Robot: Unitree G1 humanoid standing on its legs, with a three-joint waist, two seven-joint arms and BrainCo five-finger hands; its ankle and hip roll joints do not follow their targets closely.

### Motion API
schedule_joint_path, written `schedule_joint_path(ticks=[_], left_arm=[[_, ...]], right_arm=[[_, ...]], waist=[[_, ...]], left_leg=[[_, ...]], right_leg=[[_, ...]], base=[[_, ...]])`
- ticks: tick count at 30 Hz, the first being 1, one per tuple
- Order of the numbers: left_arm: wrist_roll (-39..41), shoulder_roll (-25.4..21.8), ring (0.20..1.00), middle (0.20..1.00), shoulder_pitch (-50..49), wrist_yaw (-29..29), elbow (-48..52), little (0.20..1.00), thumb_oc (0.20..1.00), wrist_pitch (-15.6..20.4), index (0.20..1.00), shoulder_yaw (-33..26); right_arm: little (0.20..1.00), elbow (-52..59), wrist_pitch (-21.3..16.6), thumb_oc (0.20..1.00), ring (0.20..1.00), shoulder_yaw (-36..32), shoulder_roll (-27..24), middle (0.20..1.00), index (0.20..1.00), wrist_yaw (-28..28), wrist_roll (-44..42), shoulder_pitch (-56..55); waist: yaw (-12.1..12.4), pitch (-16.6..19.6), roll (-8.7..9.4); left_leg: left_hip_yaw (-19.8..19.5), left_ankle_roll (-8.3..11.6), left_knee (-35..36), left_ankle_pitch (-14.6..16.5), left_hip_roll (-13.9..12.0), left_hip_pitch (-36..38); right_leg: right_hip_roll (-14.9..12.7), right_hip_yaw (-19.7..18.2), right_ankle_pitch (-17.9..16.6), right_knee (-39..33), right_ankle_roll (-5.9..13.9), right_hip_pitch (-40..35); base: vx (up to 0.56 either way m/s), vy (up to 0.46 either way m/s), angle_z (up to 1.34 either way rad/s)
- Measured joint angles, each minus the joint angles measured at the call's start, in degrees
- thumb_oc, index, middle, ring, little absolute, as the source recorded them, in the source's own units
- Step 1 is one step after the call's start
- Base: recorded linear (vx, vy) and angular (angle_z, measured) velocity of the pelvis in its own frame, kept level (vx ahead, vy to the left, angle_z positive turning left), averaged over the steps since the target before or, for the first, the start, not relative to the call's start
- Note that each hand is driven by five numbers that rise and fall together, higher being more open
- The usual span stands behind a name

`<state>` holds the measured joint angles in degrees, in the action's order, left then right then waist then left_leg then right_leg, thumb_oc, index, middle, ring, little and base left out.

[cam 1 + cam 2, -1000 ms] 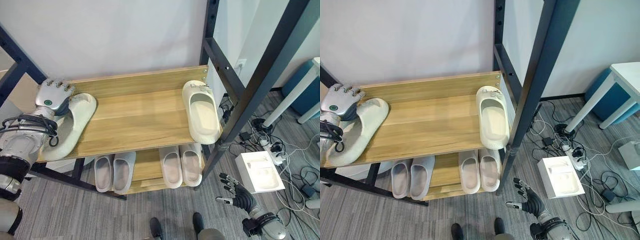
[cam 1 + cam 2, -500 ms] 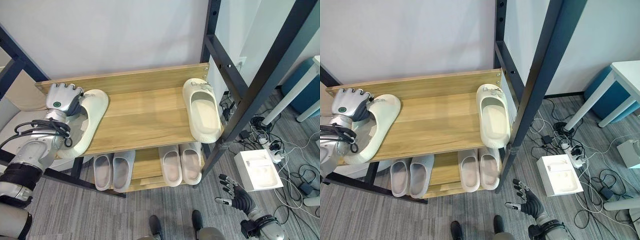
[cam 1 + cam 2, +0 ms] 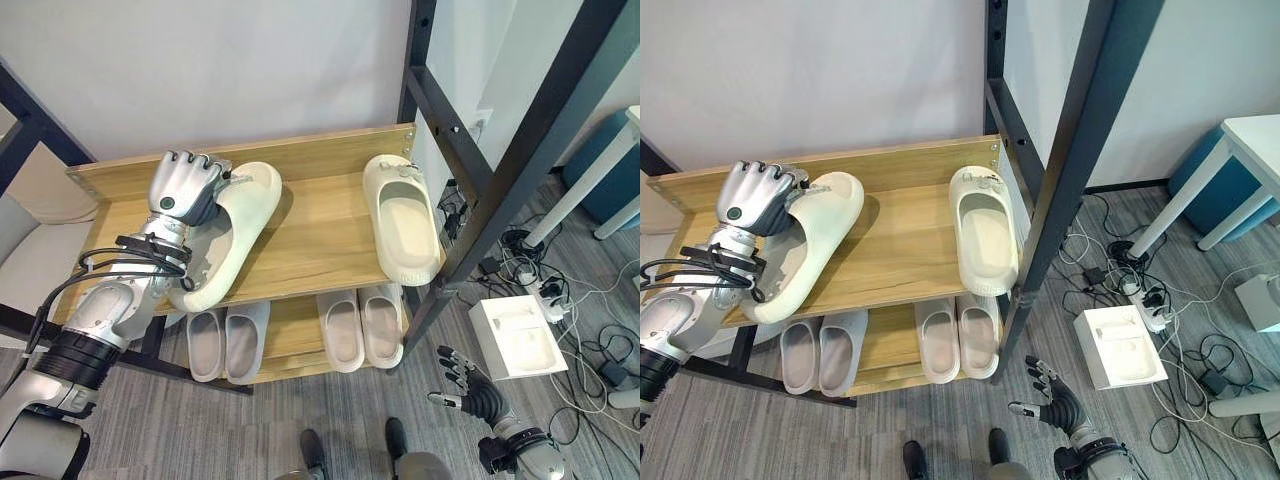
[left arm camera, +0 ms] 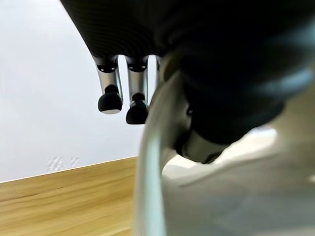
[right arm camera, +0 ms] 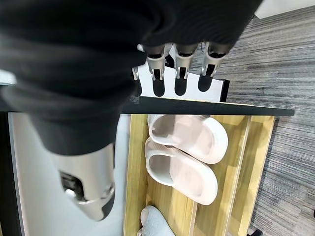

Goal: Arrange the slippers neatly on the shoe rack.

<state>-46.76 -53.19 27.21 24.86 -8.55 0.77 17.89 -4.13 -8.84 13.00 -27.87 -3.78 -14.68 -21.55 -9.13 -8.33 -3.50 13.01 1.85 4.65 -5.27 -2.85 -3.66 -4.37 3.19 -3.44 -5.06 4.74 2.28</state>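
My left hand (image 3: 183,187) is shut on the toe end of a cream slipper (image 3: 235,230), which lies slanted over the left half of the wooden top shelf (image 3: 320,235). In the left wrist view the dark fingertips (image 4: 110,98) curl over the slipper's rim (image 4: 206,196). The second cream slipper (image 3: 402,220) lies straight at the shelf's right end, toe to the wall. My right hand (image 3: 470,388) hangs open low over the floor, right of the rack.
On the lower shelf stand a grey pair (image 3: 228,342) and a pale pink pair (image 3: 362,328). Black frame posts (image 3: 500,170) flank the rack's right end. A white box (image 3: 518,340) and cables lie on the carpet. A person's shoes (image 3: 312,452) show at the bottom edge.
My left hand has carried the cream slipper rightward from the shelf's left edge towards its middle. The other slipper and my right hand have stayed put.
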Motion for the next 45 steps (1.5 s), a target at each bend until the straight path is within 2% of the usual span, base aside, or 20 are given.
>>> schedule_joint_path(ticks=[5,7,9,15,16,17,23,25,27,29,30,32,33,37,39,40,41,43,45], left_arm=[[-1.4,0.9,0.2,0.2,3.4,0.0,-0.7,0.2,0.2,0.1,0.2,3.2],[-1.7,1.5,0.2,0.2,7.8,-0.2,-1.8,0.2,0.2,0.1,0.2,7.9],[-1.7,2.5,0.2,0.2,10.5,-0.5,-3.2,0.2,0.2,0.1,0.2,9.6],[-1.6,7.3,0.2,0.2,20.7,-2.5,-10.3,0.2,0.2,0.0,0.2,17.1],[-1.6,7.6,0.231,0.231,21.2,-2.5,-12.1,0.231,0.231,-0.1,0.231,17.6],[-1.6,7.6,1.0,1.0,21.3,-2.5,-12.8,1.0,1.0,-0.1,1.0,17.7],[-0.4,8.0,1.0,1.0,22.9,-6.8,-13.9,1.0,1.0,-0.7,1.0,17.8],[0.7,8.0,1.0,1.0,21.6,-7.6,-11.1,1.0,1.0,-0.7,1.0,16.4],[2.0,9.4,1.0,1.0,15.1,-8.1,-3.2,1.0,1.0,-0.5,1.0,8.8],[4.6,10.3,1.0,1.0,11.1,-8.2,0.4,1.0,1.0,-0.1,1.0,5.0],[7.2,11.2,1.0,1.0,7.9,-8.3,3.2,1.0,1.0,0.1,1.0,1.6],[12.6,12.2,1.0,1.0,4.9,-8.6,4.8,1.0,1.0,0.8,1.0,-1.9],[16.9,14.7,1.0,1.0,1.5,-8.5,6.9,1.0,1.0,1.5,1.0,-5.9],[30.3,16.3,1.0,1.0,-5.8,-9.5,9.1,1.0,1.0,3.9,1.0,-6.8],[41.4,17.9,1.0,1.0,-13.0,-12.1,11.2,1.0,1.0,5.1,1.0,-7.1],[42.5,17.9,1.0,1.0,-14.0,-12.8,11.2,1.0,1.0,5.0,1.0,-7.0],[51.0,18.2,1.0,1.0,-16.3,-14.7,11.1,1.0,1.0,5.4,1.0,-6.7],[57.2,18.6,1.0,1.0,-18.9,-16.9,11.2,1.0,1.0,5.5,1.0,-6.2],[67.8,19.1,1.0,1.0,-22.4,-18.3,12.2,1.0,1.0,6.7,1.0,-5.2]], right_arm=[[1.0,0.0,0.0,1.0,1.0,0.0,0.0,1.0,1.0,0.5,-0.1,0.1],[1.0,0.0,0.0,1.0,1.0,0.0,-0.1,1.0,1.0,0.7,-0.1,0.1],[1.0,0.0,0.0,1.0,1.0,0.0,0.0,1.0,1.0,0.7,-0.1,0.5],[1.0,0.0,0.1,1.0,1.0,-0.3,-0.2,1.0,1.0,1.2,-1.3,1.5],[1.0,0.0,0.2,1.0,1.0,-0.3,-0.2,1.0,1.0,1.2,-1.9,1.5],[1.0,0.0,0.2,1.0,1.0,-0.3,-0.2,1.0,1.0,1.2,-2.3,1.7],[1.0,-0.1,0.3,1.0,1.0,-0.7,-0.1,1.0,1.0,1.2,-2.9,1.8],[1.0,-0.3,0.4,1.0,1.0,-0.6,-0.1,1.0,1.0,1.2,-2.9,1.8],[1.0,-0.6,0.5,1.0,1.0,-0.7,0.4,1.0,1.0,1.3,-2.9,1.8],[1.0,-1.2,0.6,1.0,1.0,-0.6,0.9,1.0,1.0,1.3,-2.9,2.3],[1.0,-2.0,0.7,1.0,1.0,-0.6,1.5,1.0,1.0,1.3,-2.8,2.8],[1.0,-2.5,1.2,1.0,1.0,-0.4,2.4,1.0,1.0,1.6,-2.7,3.3],[1.0,-2.5,1.7,1.0,1.0,-0.5,3.2,1.0,1.0,1.8,-2.7,3.8],[1.0,-2.7,1.9,1.0,1.0,-0.5,4.5,1.0,1.0,1.9,-2.2,3.9],[1.0,-2.8,2.1,1.0,1.0,-0.7,4.5,1.0,1.0,1.9,-2.2,3.4],[1.0,-2.7,2.3,1.0,1.0,-0.7,4.5,1.0,1.0,1.9,-2.2,3.2],[1.0,-2.6,3.1,1.0,1.0,-0.8,4.2,1.0,1.0,1.9,-2.2,3.2],[1.0,-2.5,3.5,1.0,1.0,-1.0,4.1,1.0,1.0,1.8,-2.2,2.6],[1.0,-1.1,4.0,1.0,1.0,-1.1,2.9,1.0,1.0,1.5,-2.2,1.5]], waist=[[-0.2,-0.3,-0.53],[-0.5,-0.5,-0.9],[-0.8,-0.7,-1.22],[-4.7,-1.0,-2.16],[-4.7,-1.0,-2.41],[-4.6,-0.9,-2.51],[-4.2,-0.9,-2.61],[-4.1,-0.8,-2.59],[-3.9,-0.8,-2.47],[-2.5,-0.6,-2.26],[-2.3,-0.4,-2.01],[-0.4,0.1,-1.29],[-0.2,0.3,-1.06],[1.1,0.7,-0.42],[1.5,0.8,-0.58],[1.6,0.8,-0.56],[1.9,1.1,-0.81],[2.1,1.4,-1.17],[1.5,1.9,-1.64]], left_leg=[[0.1,-0.01,0.0,0.0,0.0,0.0],[0.1,-0.01,0.0,0.0,0.0,0.0],[0.2,-0.01,0.0,0.0,0.0,0.0],[0.6,0.0,0.0,0.0,0.0,0.4],[1.0,0.01,0.0,0.0,-0.1,0.6],[1.3,0.01,0.0,0.0,-0.1,0.7],[0.8,0.07,0.4,0.1,0.0,0.7],[0.2,-0.01,0.3,0.0,0.0,0.8],[-0.1,-0.01,0.2,0.0,0.0,0.8],[-0.7,-0.13,0.0,-0.1,0.0,0.9],[-1.2,-0.13,0.0,-0.1,0.0,1.0],[-2.0,-0.26,0.0,-0.2,0.1,0.9],[-2.2,-0.26,0.0,-0.2,0.2,0.9],[-3.1,-0.26,0.0,-0.3,0.2,1.0],[-3.2,-0.26,0.0,-0.3,0.2,1.1],[-3.3,-0.25,0.0,-0.2,0.2,1.1],[-3.3,-0.25,0.3,-0.2,0.2,1.1],[-3.4,-0.34,0.2,-0.4,0.2,0.9],[-3.2,-0.34,0.3,-0.4,0.3,1.3]], right_leg=[[0.0,-0.1,-0.1,0.0,-0.15,0.1],[0.0,-0.1,-0.2,0.0,-0.26,0.1],[0.0,-0.1,-0.3,0.0,-0.41,0.1],[0.0,-0.8,-0.3,0.0,-0.39,0.1],[0.1,-1.2,-0.3,0.0,-0.37,0.0],[0.1,-1.5,-0.2,0.0,-0.29,0.0],[0.1,-1.3,-0.4,0.0,-0.17,-0.2],[0.1,-0.6,-0.9,0.0,-0.86,-0.9],[0.1,-0.2,-0.9,0.3,-0.89,-1.2],[0.2,0.3,-0.9,0.3,-0.89,-1.5],[0.2,0.7,-0.8,0.3,-0.92,-1.7],[0.1,1.7,-0.5,0.3,-0.82,-2.1],[0.0,1.8,-0.5,0.3,-0.75,-2.2],[0.0,3.0,-0.2,0.0,-0.59,-2.9],[-0.1,3.0,-0.1,0.0,-0.64,-2.9],[0.0,3.0,-0.1,0.0,-0.65,-2.9],[0.0,3.0,0.0,0.0,-0.53,-3.0],[0.0,3.1,-0.1,0.1,-0.68,-2.9],[-0.1,2.9,-0.1,0.0,-0.65,-2.9]], base=[[0.0,-0.016,0.0],[0.0,-0.016,0.0],[0.0,0.0,0.0],[0.01,-0.033,-0.06],[0.01,-0.043,-0.13],[0.0,-0.038,-0.11],[0.0,-0.039,0.01],[0.0,-0.033,0.13],[0.0,-0.027,0.13],[-0.01,-0.02,0.12],[-0.01,-0.016,0.26],[-0.02,-0.012,0.21],[-0.02,-0.011,0.08],[-0.02,-0.005,0.15],[-0.02,0.004,0.06],[0.0,0.0,0.0],[-0.04,0.004,-0.03],[-0.03,0.014,-0.02],[0.0,0.006,-0.02]])
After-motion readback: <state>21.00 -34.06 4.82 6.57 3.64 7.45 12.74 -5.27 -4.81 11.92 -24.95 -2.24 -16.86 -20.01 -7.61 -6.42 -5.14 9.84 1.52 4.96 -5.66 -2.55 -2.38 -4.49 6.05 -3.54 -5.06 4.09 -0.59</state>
